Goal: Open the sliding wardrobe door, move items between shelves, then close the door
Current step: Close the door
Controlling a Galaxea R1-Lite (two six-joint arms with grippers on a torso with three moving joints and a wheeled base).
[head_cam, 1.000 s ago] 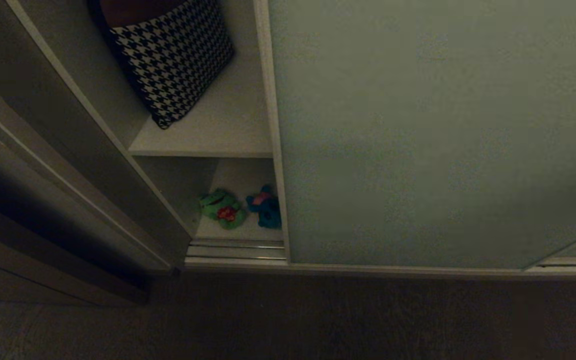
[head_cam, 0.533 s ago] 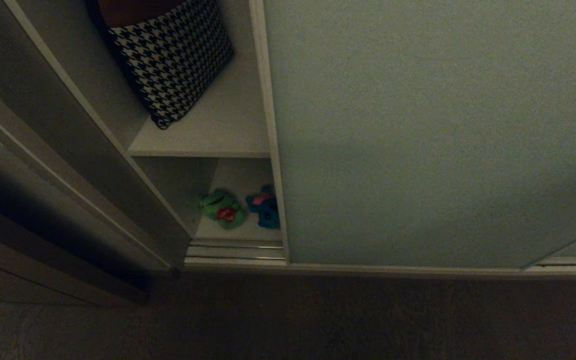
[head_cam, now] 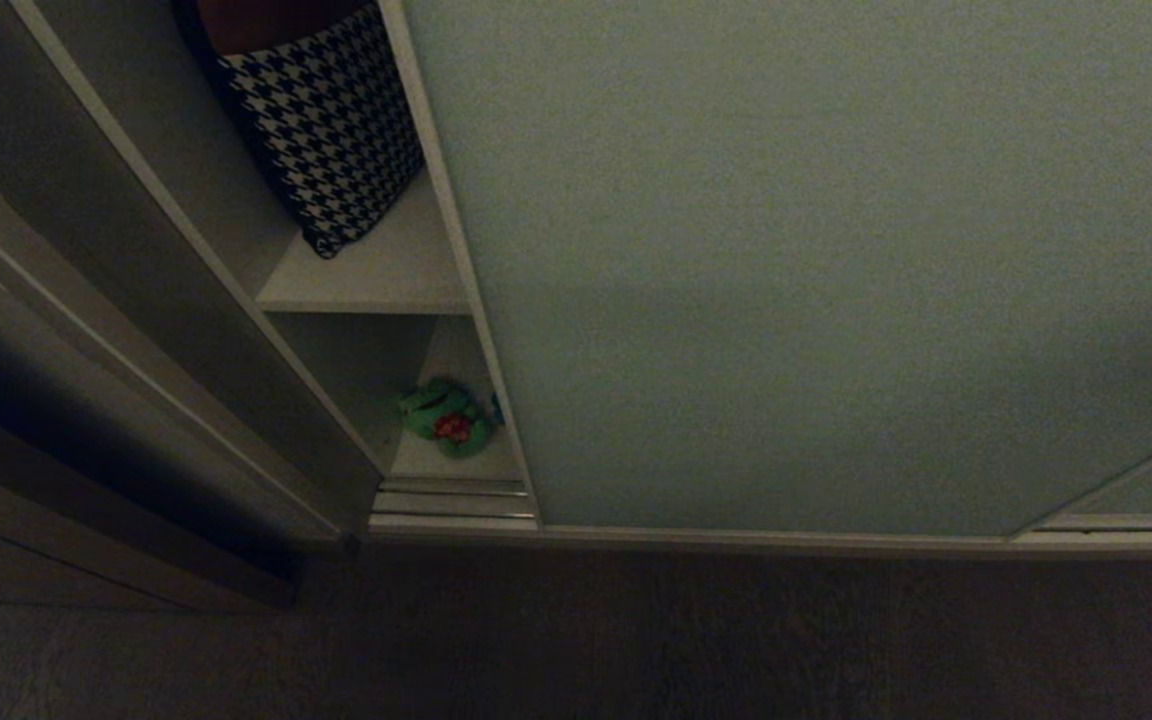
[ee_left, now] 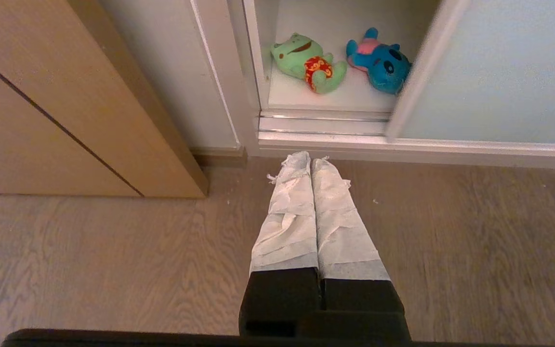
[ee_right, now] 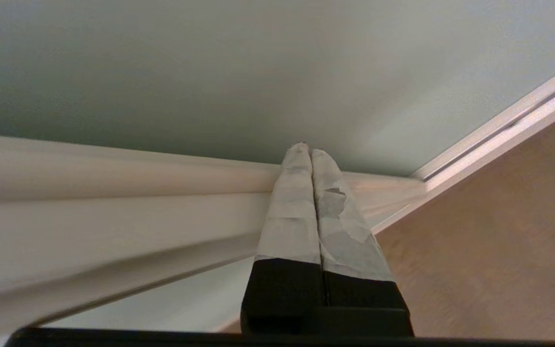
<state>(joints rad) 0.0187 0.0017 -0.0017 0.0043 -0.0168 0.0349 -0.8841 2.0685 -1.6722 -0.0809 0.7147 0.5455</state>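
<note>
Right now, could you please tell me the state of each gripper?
Left gripper: closed, holding nothing, above the floor.
Right gripper: closed, holding nothing, tips at the sliding wardrobe door.

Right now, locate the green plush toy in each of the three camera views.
Head view: green plush toy on the bottom shelf, just left of the sliding wardrobe door edge.
Left wrist view: the toy lies beside the blue plush toy, beyond the shut left gripper.
Right wrist view: not in it.
Shared landmark: the door panel, in all three.
</note>
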